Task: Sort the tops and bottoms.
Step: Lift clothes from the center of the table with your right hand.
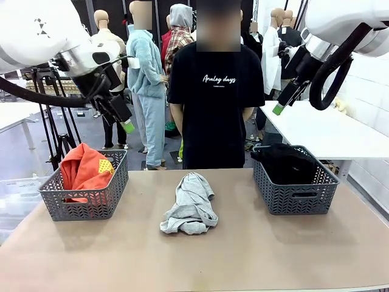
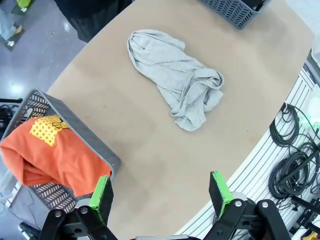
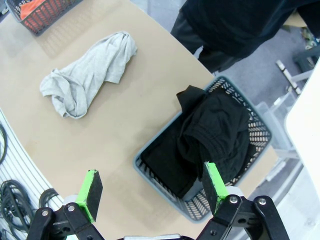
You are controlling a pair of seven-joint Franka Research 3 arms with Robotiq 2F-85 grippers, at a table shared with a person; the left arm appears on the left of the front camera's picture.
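A light grey shirt (image 1: pixel 191 204) lies crumpled on the middle of the table, also seen in the left wrist view (image 2: pixel 175 75) and the right wrist view (image 3: pixel 87 70). An orange T-shirt (image 1: pixel 84 169) with a yellow print fills the left basket (image 1: pixel 85 207), hanging over its rim (image 2: pixel 47 155). The black bottoms (image 1: pixel 285 163) are piled in the right basket (image 1: pixel 298 198), spilling over one edge (image 3: pixel 215 132). My left gripper (image 1: pixel 124 123) hangs open high above the left basket (image 2: pixel 162 192). High over the right basket my right gripper (image 1: pixel 278 109) is open too (image 3: pixel 152 187). Both hold nothing.
A person (image 1: pixel 216 91) in a black T-shirt with white lettering stands at the far edge, behind the grey shirt. Bare tabletop (image 1: pixel 243 255) stretches between the baskets and along the near side. Cables (image 2: pixel 295 165) lie below the near edge. A white table (image 1: pixel 328 131) stands at the back right.
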